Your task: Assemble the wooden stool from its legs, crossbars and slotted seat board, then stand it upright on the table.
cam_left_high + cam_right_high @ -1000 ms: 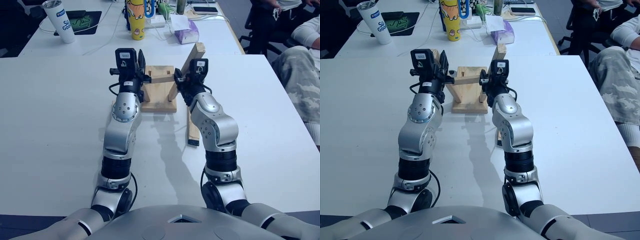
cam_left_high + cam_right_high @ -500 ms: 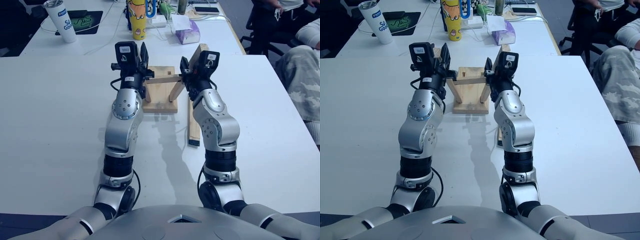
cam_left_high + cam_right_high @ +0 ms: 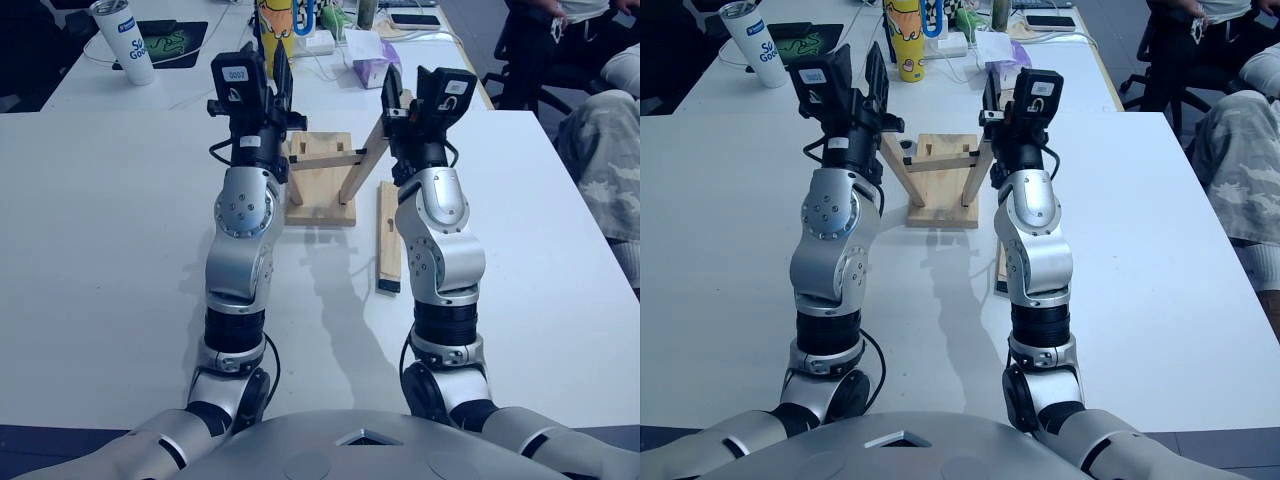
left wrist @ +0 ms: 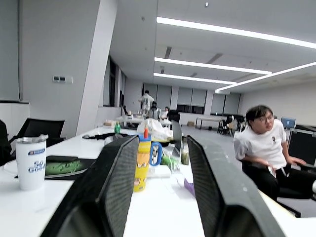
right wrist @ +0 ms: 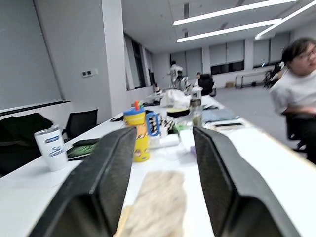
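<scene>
Raised since the earlier frame, left gripper [image 4: 163,148] and right gripper [image 5: 163,143] are held above the crossbar [image 3: 325,160], jaws apart on both, nothing clamped, the right leg [image 3: 362,170] tip seen between the right ones. Release is judged deliberate, the half-built stool being left propped by its own joints at far centre of the table [image 3: 100,250]. Counted: one seat board [image 3: 318,205] lying flat, two legs including the left leg [image 3: 895,170], one crossbar, one loose wooden piece [image 3: 387,240] just to its right.

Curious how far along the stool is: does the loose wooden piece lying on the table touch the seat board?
Apart. The left eye view shows bare table between the loose wooden piece and the seat board.
</scene>
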Action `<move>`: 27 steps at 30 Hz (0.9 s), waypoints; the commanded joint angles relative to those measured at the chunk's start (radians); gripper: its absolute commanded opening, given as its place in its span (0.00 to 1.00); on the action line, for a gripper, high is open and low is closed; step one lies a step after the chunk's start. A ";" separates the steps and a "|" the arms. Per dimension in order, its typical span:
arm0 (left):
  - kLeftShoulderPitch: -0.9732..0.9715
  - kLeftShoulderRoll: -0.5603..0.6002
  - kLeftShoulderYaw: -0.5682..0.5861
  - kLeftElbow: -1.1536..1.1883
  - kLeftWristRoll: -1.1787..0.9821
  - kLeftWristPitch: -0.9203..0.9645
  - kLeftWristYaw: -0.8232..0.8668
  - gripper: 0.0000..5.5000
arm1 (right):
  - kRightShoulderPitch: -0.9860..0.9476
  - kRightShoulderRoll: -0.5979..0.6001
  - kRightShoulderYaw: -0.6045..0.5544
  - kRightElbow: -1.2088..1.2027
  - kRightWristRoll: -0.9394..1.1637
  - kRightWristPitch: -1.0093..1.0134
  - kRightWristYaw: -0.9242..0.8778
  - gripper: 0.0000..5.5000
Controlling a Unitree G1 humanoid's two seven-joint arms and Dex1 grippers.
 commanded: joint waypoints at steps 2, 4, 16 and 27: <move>-0.032 0.004 0.046 -0.031 -0.018 -0.073 0.003 0.32 | -0.049 -0.027 -0.006 -0.016 -0.042 -0.064 -0.010 0.38; -0.044 0.020 0.099 -0.042 -0.023 -0.101 0.021 0.32 | -0.070 -0.044 -0.054 0.004 -0.054 -0.076 -0.041 0.38; 0.103 0.117 0.280 0.094 -0.065 0.020 0.028 0.13 | -0.014 -0.114 -0.275 0.241 -0.011 0.051 -0.134 0.12; 0.149 0.122 0.217 0.133 -0.079 0.071 -0.020 0.00 | 0.030 -0.049 -0.258 0.230 0.110 0.159 -0.069 0.00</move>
